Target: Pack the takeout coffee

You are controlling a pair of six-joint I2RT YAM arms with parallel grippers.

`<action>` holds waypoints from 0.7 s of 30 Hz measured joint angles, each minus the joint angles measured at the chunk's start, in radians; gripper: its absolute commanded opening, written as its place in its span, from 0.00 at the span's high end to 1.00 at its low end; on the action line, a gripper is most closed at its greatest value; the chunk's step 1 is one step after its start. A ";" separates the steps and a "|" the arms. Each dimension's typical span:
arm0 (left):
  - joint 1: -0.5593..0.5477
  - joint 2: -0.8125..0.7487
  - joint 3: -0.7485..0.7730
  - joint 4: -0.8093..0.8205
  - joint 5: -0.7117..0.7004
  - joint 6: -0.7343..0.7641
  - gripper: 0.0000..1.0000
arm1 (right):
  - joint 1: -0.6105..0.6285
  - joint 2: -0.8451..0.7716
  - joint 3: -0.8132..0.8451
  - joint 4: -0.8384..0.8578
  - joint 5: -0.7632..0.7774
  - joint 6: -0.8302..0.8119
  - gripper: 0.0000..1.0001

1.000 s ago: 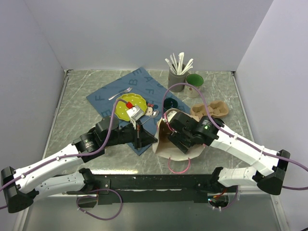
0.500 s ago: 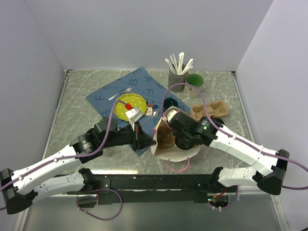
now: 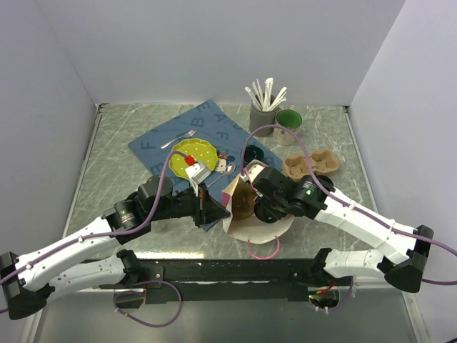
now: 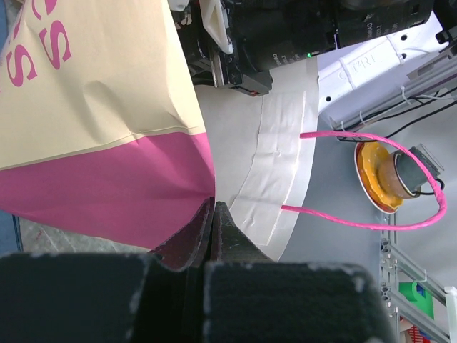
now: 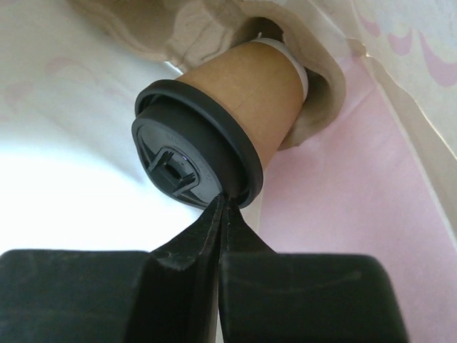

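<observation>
The takeout coffee (image 5: 243, 93), a brown paper cup with a black lid (image 5: 182, 153), stands inside the paper bag (image 3: 265, 227). Its base is seated in a pulp carrier (image 5: 214, 21). My right gripper (image 5: 223, 199) is inside the bag. It is shut, with its tips touching the lid's lower rim and nothing between them. In the top view the right gripper (image 3: 250, 206) sits in the bag's mouth. My left gripper (image 4: 214, 205) is shut on the bag's edge (image 4: 207, 171) and holds the mouth open from the left (image 3: 223, 209).
Behind the bag lie a blue cloth (image 3: 171, 139) with a yellow plate (image 3: 194, 153) and a fork (image 3: 178, 138). A grey holder of white utensils (image 3: 265, 108), a green mug (image 3: 288, 120), a black lid (image 3: 253, 153) and a second pulp carrier (image 3: 310, 164) stand at the back right. The bag's pink handle (image 3: 264, 246) loops toward the near edge.
My right gripper's jaws have gone from wide open to shut, and it has stayed in the bag's mouth. The left gripper keeps its grip on the bag.
</observation>
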 measured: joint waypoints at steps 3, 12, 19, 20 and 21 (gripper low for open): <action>0.000 -0.004 -0.004 0.001 0.000 0.002 0.99 | 0.000 0.000 0.000 0.006 -0.002 -0.007 0.96; 0.000 -0.029 -0.027 0.005 -0.001 0.003 0.99 | 0.000 0.026 0.000 0.022 -0.017 -0.013 0.92; 0.000 -0.037 -0.032 0.012 -0.001 0.006 0.99 | 0.000 0.027 0.002 0.027 -0.043 -0.002 0.57; 0.000 -0.037 -0.032 0.012 -0.001 0.007 0.99 | 0.000 0.025 0.002 0.029 -0.048 -0.001 0.53; 0.000 -0.037 -0.032 0.012 0.000 0.007 0.99 | 0.000 0.023 0.002 0.032 -0.055 0.000 0.50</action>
